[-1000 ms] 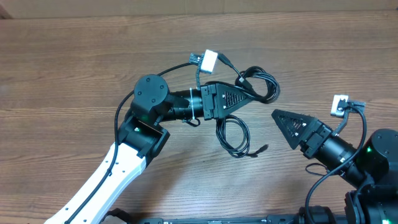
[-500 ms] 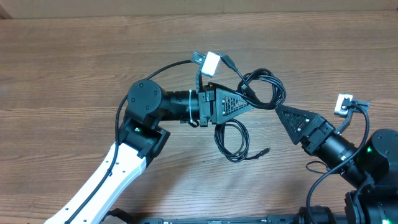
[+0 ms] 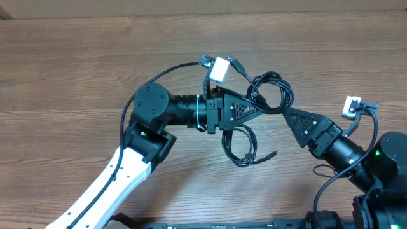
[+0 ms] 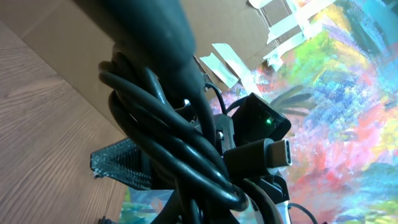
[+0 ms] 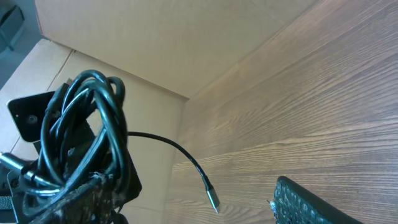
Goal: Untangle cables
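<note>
The cables (image 3: 272, 92) are thin black cords bunched in loops. One loop (image 3: 239, 143) hangs lower, and its free plug (image 3: 272, 153) lies over the table. My left gripper (image 3: 257, 109) is shut on the bundle and holds it above the wood. In the left wrist view the cords (image 4: 180, 149) are pinched between my fingertips, with a USB-C plug (image 4: 273, 152) sticking out. My right gripper (image 3: 286, 115) is open with its tip at the bundle's right side. In the right wrist view the loops (image 5: 87, 124) sit by its left finger and a loose plug (image 5: 211, 199) dangles between the fingers.
The wooden table (image 3: 76, 76) spreads all round. White connectors with thicker robot wiring sit above the left wrist (image 3: 221, 67) and beside the right wrist (image 3: 348, 105). A cardboard wall (image 5: 155, 37) stands behind the table.
The right gripper barely moved and is holding still with its tip at the bundle. The left gripper shifted slightly right and down with the cables still in it.
</note>
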Available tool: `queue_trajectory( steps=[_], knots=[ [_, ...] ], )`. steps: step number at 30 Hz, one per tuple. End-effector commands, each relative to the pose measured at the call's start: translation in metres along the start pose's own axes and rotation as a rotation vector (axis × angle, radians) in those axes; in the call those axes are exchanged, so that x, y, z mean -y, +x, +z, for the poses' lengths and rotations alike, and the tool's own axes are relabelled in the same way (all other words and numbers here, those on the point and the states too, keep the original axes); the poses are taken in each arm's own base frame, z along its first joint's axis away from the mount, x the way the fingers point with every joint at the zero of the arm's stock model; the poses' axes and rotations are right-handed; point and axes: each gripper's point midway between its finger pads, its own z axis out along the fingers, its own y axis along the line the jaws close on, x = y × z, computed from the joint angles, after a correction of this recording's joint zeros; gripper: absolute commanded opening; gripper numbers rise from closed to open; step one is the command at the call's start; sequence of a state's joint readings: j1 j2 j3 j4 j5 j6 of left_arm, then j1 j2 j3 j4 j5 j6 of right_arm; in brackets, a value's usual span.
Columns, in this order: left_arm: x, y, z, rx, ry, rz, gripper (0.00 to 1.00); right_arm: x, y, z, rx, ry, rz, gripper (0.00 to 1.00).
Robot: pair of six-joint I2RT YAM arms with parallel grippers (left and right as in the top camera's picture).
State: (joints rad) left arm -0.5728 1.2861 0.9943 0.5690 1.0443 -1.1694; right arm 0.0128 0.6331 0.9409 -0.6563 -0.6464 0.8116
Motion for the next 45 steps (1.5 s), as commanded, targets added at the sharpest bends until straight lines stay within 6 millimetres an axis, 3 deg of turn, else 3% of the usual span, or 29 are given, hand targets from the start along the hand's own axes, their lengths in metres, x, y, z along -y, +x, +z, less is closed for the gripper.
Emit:
queue_trajectory(
  steps=[1,19,28,36,45],
  knots=[
    [0.016,0.008,0.008,-0.041,0.046,0.057,0.04,-0.002,-0.006,0.0,0.02,0.005,-0.006,0.8],
    [0.033,0.036,0.029,-0.113,0.11,0.098,0.04,-0.002,-0.017,0.011,0.027,-0.005,0.018,0.8],
    [0.035,0.038,0.031,-0.119,0.116,0.099,0.04,0.001,-0.02,0.016,0.021,-0.001,0.019,0.8],
    [0.03,0.03,0.027,-0.088,0.098,0.144,0.04,-0.024,-0.003,0.014,-0.09,-0.128,-0.01,0.79],
    [0.024,0.023,0.022,-0.068,0.077,0.152,0.04,-0.034,0.006,0.011,-0.142,-0.187,-0.027,0.8]
  ],
)
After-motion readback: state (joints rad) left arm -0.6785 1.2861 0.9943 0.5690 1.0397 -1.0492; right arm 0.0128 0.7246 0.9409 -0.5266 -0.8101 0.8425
